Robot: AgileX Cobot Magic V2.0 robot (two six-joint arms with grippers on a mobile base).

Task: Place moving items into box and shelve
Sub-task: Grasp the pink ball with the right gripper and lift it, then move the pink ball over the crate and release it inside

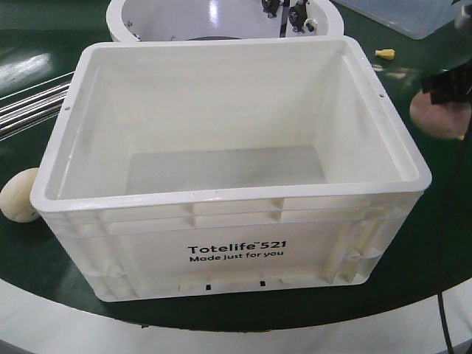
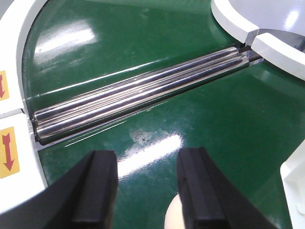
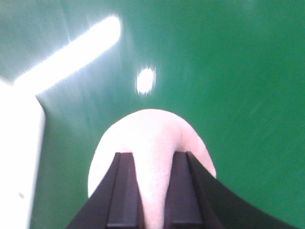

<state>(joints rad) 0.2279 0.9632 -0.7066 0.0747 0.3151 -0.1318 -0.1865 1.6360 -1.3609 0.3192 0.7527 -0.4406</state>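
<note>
From the front, the white crate (image 1: 221, 192) stands upright on the green belt (image 1: 442, 221), its printed side toward the camera ("Totelife 521 Made just for you") and its inside bare down to the grey floor. A cream soft item (image 1: 18, 194) lies on the belt just beside the crate's left wall, outside it. On the far right a pinkish soft item (image 1: 436, 118) hangs in the air above the belt, apart from the crate, with the dark right gripper (image 1: 447, 85) over its top; from here I cannot tell how its jaws stand. Steel rollers (image 1: 29, 107) show at the left edge, a white ring (image 1: 122, 29) behind the crate, a clear tub (image 1: 405, 16) at top right and a small yellow piece (image 1: 384, 53) near it.

In the left wrist view, the left gripper (image 2: 147, 191) hangs over the belt with its black fingers (image 2: 97, 188) spread wide and holding nothing. The cream soft item (image 2: 174, 217) peeks in at the bottom, close by the right-hand finger (whether they touch is unclear). The rollers (image 2: 143, 90) cross the belt ahead, red arrow stickers (image 2: 5, 151) mark the white border, and a crate corner (image 2: 294, 191) shows at right.

In the right wrist view, which is blurred, the right gripper (image 3: 152, 191) pinches the pinkish soft item (image 3: 152, 136) between narrow jaws, and the crate wall (image 3: 16, 157) stands to the left.
</note>
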